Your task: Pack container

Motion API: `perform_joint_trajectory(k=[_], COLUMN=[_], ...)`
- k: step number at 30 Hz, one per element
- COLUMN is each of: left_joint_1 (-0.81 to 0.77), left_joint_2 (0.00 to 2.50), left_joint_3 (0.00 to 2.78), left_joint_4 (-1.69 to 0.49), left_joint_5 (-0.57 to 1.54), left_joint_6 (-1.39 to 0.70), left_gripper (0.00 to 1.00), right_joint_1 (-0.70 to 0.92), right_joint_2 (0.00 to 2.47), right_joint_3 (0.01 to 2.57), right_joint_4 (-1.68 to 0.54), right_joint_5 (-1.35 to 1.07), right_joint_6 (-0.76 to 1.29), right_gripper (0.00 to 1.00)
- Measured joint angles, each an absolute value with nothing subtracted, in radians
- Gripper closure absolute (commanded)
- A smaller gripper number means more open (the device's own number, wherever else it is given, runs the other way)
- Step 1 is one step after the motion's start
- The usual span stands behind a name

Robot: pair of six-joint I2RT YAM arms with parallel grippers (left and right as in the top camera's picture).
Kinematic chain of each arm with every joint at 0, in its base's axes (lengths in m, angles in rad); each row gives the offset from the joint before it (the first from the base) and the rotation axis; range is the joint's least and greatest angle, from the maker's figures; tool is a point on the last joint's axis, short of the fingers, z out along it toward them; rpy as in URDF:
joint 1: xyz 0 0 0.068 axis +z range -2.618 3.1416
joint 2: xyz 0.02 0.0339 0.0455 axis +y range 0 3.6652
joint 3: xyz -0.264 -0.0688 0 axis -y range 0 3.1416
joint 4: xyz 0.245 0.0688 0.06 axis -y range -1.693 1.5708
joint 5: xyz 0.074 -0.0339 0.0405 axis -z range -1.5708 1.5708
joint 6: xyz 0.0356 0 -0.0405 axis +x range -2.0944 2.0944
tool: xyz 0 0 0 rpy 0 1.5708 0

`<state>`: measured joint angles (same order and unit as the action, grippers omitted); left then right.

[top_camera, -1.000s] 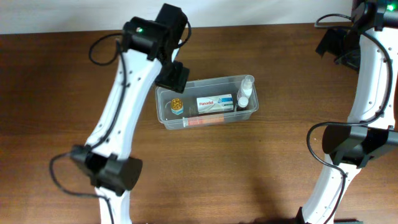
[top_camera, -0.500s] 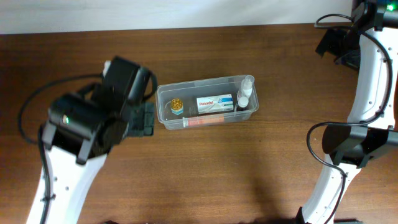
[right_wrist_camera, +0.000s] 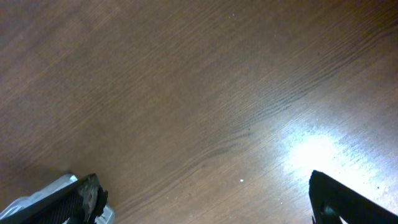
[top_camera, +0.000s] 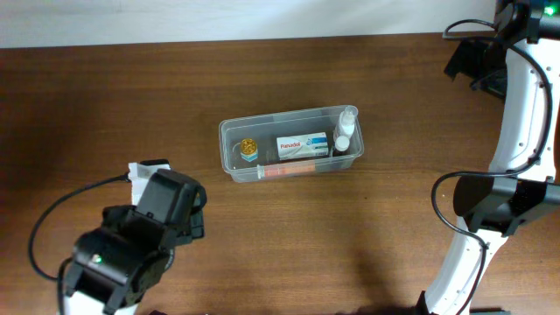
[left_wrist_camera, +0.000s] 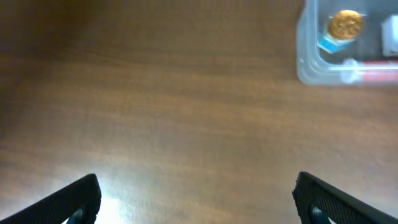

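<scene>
The container (top_camera: pixel 229 162) is a clear tub at the table's middle. Inside it are a gold-capped jar (top_camera: pixel 248 149), a white Panadol box (top_camera: pixel 303 146), a white bottle (top_camera: pixel 346 128) and a red-tinted item along the front wall (top_camera: pixel 287 171). My left gripper (left_wrist_camera: pixel 198 202) is open over bare wood, well to the lower left of the tub. The container's corner (left_wrist_camera: pixel 306 62) and the gold-capped jar (left_wrist_camera: pixel 345 23) show at the top right of the left wrist view. My right gripper (right_wrist_camera: pixel 208 202) is open over bare table, with nothing between its fingers.
The left arm (top_camera: pixel 131 249) fills the table's lower left. The right arm (top_camera: pixel 516 105) runs along the right edge, with its base (top_camera: pixel 499 206) at the lower right. A pale wall strip borders the table's far edge.
The left arm has swung away from the container's left end, back toward the table's lower left. Its jaws stayed open. The right arm has not moved.
</scene>
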<state>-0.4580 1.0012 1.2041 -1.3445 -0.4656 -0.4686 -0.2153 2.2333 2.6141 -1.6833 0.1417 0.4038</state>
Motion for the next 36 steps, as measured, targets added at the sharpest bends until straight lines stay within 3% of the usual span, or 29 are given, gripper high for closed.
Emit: perform_joint_trajectory(k=[22, 36], left_joint_1=[-0.394, -0.106], left_joint_2=[0.923, 0.595], left_joint_3=[0.725, 0.232], left_joint_4=[-0.639, 0.058], left_joint_5=[-0.561, -0.132], left_joint_6=[-0.471, -0.284], left_gripper=[0.01, 0.01], right_joint_1=[-0.215, -0.215], right_joint_2=[2.233, 2.233], right_joint_3=[2.614, 2.614], right_joint_4=[-1.683, -1.683], right_joint_5=[0.142, 0.142], right_joint_6=[0.403, 0.403], right_gripper=[0.01, 0.02])
